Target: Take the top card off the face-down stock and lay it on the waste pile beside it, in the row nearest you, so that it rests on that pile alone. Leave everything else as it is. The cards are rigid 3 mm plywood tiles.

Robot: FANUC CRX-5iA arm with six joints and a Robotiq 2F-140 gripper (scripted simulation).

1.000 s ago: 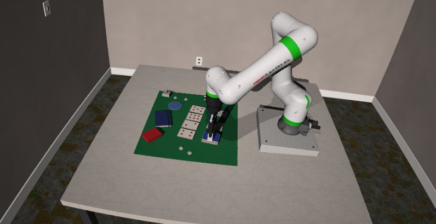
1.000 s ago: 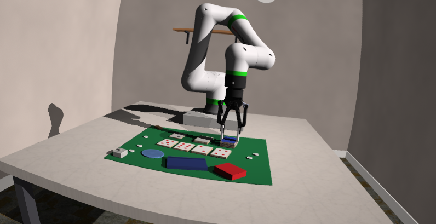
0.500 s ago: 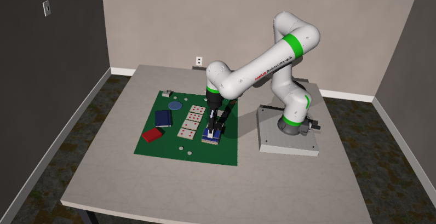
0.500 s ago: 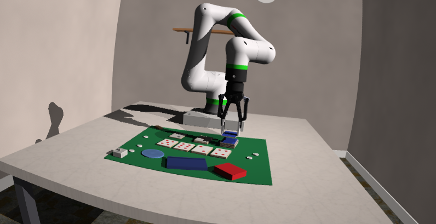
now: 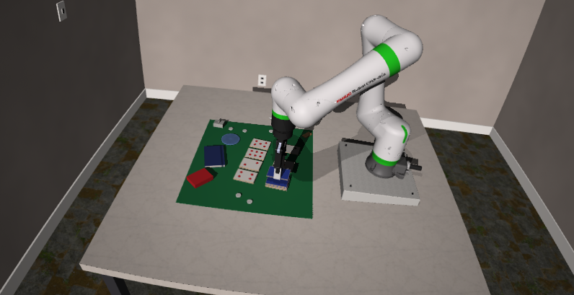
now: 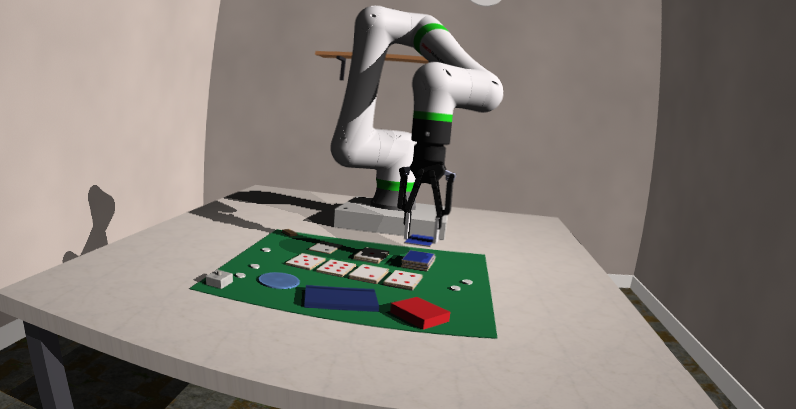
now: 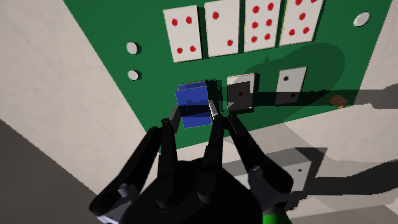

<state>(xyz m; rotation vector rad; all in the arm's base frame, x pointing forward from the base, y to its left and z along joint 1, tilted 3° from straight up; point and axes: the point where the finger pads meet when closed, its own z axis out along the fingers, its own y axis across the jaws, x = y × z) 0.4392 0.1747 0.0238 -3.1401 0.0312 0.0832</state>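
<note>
Currently, gripper [image 6: 425, 233]: clamped on 1 blue-backed card [image 6: 418, 240], which is held level in the air.
Card: carried directly above the stock [image 6: 418, 260], apart from it.
Stock: seen on the green mat [image 6: 479, 317], blue side up.
Waste pile [image 7: 241, 92]: at 3 o'clock of the stock in the wrist view, just beside it.
Face-up row [image 7: 242, 27]: 4 red-pipped cards, at 12 o'clock there.

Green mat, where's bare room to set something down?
In the exterior view, bare green lies between the stock and the right edge of the mat, and right of the red box. Crowded: the card rows, where the gripper holds the top card above the stock.
</note>
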